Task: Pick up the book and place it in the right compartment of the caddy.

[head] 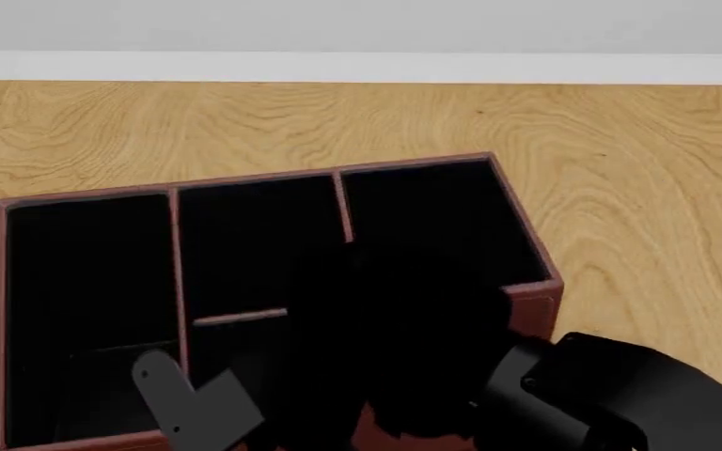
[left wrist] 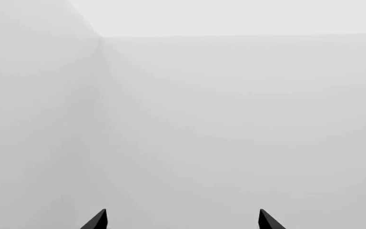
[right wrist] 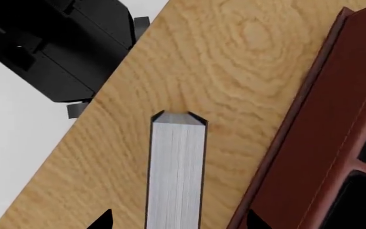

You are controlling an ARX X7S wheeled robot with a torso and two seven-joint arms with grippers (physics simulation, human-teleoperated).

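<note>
A: Going left to right, what is the left gripper (left wrist: 183,220) doing?

B: Its wrist view shows two dark fingertips standing apart with only pale blank wall between them, so it is open, holding nothing, and pointed away from the work.

A: And the caddy (head: 530,246)?

B: In the head view the reddish-brown box sits on the wooden table (head: 637,169): a long undivided section at the left, a crossbar-split section in the middle, and the right compartment (head: 431,211), the tall-walled black well, at the right. A dark mass overlaps the front of that well; whether it is the book cannot be told there.

A: Where is the book (right wrist: 177,167), then?

B: The right wrist view shows it between the fingers of the right gripper (right wrist: 177,220), white page edges facing the camera, long axis running straight out from the gripper, black covers at either flank. The fingertips flank it, but contact is not clear, so a firm grip cannot be confirmed.

A: Which way must it go?

B: The caddy's outer wall lies just beside the book, so the right arm, clearly the nearer, seems to need a short sideways carry over that wall.
</note>
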